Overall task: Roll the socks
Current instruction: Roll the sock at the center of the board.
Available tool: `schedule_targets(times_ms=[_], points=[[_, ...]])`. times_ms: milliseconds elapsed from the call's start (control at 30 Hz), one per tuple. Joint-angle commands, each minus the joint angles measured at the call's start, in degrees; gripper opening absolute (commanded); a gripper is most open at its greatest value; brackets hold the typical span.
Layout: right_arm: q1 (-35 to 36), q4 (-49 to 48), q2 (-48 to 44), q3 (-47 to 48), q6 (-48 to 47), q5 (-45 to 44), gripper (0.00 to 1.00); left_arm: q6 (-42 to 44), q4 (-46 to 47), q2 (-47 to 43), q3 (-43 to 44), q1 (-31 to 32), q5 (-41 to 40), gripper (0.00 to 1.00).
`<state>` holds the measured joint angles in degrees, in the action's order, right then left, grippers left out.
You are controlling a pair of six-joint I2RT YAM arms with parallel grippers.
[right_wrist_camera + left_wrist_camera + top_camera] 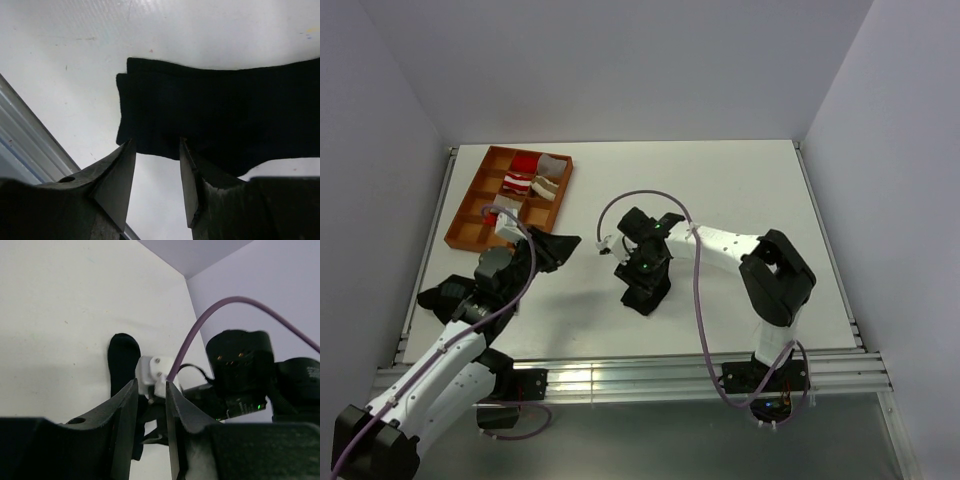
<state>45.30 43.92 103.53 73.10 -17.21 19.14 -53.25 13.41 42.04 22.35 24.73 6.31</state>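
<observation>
Rolling is not yet begun: the black sock (225, 125) is lying flat and unrolled mid-desk (740, 190), the right pincer (156, 142) is hovering over its edge, parted and empty, and the left pincer (151, 382) is raised well above the desk, narrowly parted and empty.

Matt black knit sock (215, 125) on smooth table (75, 40).

A robotics lab cell: white table (740, 190) on aluminium rails (620, 378), plain pale walls (620, 60) boxing it in, two cabled robot arms (725, 240).
</observation>
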Motion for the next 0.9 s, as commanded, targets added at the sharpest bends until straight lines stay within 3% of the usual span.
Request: schedule_targets(times_ms=[0,400,867], points=[[3.21,-2.7,-1.05,-0.77,2.71,-4.54,0.47,0.69,-2.24,-1.44,4.19,0.23,-1.38,0.34],[9.98,-5.95,1.85,-3.14,5.78,-13.06,0.41,1.05,-4.97,-4.51,6.74,0.23,-1.91,0.35],[10.51,-7.1,5.89,-4.81,5.44,-12.37,0.42,1.14,-4.09,-4.42,5.16,0.14,-1.65,0.35]])
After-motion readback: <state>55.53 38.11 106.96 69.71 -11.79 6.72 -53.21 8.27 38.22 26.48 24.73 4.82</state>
